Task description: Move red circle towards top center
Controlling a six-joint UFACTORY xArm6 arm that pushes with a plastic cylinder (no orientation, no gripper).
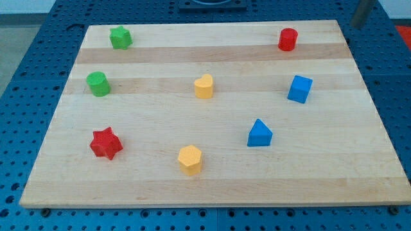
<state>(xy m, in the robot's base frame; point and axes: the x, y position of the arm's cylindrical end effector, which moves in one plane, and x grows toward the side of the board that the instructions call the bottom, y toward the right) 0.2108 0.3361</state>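
Observation:
The red circle (288,39) stands near the board's top right corner. My rod comes in at the view's top right, and my tip (354,25) lies just off the board's top right corner. It is to the right of the red circle and a little above it, apart from it. No block touches the tip.
On the wooden board (359,179) are a green star (120,37) at top left, a green circle (98,84), a yellow heart (203,86), a blue cube (299,88), a blue triangle (259,133), a yellow hexagon (190,159) and a red star (106,143).

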